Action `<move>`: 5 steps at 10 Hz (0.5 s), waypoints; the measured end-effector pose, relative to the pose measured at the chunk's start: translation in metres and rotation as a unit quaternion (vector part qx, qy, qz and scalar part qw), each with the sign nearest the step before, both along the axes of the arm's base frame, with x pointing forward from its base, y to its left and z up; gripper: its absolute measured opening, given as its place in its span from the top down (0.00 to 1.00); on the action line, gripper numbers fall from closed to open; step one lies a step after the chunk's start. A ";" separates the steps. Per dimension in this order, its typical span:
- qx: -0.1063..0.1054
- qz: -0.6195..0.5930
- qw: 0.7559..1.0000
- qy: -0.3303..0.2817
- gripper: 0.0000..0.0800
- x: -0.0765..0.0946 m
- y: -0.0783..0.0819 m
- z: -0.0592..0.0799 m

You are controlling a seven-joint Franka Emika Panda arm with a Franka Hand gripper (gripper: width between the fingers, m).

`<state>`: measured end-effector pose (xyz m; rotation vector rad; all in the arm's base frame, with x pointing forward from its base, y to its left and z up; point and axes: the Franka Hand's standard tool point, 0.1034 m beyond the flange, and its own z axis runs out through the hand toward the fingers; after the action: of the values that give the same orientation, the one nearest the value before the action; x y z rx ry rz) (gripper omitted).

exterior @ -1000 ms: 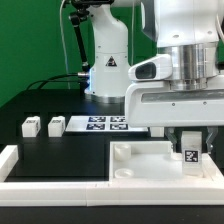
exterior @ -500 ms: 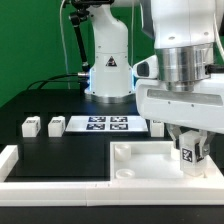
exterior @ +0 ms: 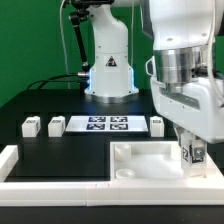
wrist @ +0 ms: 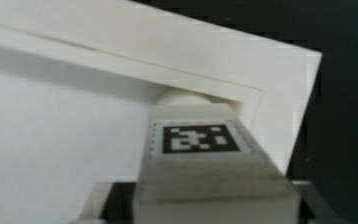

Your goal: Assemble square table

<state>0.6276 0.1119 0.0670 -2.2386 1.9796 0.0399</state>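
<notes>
White square tabletop slab (exterior: 140, 166) lies rim-up on the black table (exterior: 60, 150), at the exterior view's lower right. Gripper (exterior: 191, 152) is partly closed, jaws clamped on the held leg block (exterior: 192, 156), which is upright with its tag facing out. The wrist view puts it just inside the slab's rim corner; contact with the slab unclear. Far-left leg block (exterior: 30, 127) and next leg block (exterior: 55, 126) sit beside the marker board (exterior: 105, 124), fourth leg block (exterior: 157, 125) at its other end
</notes>
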 end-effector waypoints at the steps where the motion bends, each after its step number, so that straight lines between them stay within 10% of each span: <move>1: 0.008 -0.049 0.999 0.003 0.64 -0.001 0.001 -0.001; 5: -0.002 0.075 0.997 -0.013 0.33 0.000 0.004 0.000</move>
<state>0.6273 0.1157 0.0666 -2.3739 1.7977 0.0239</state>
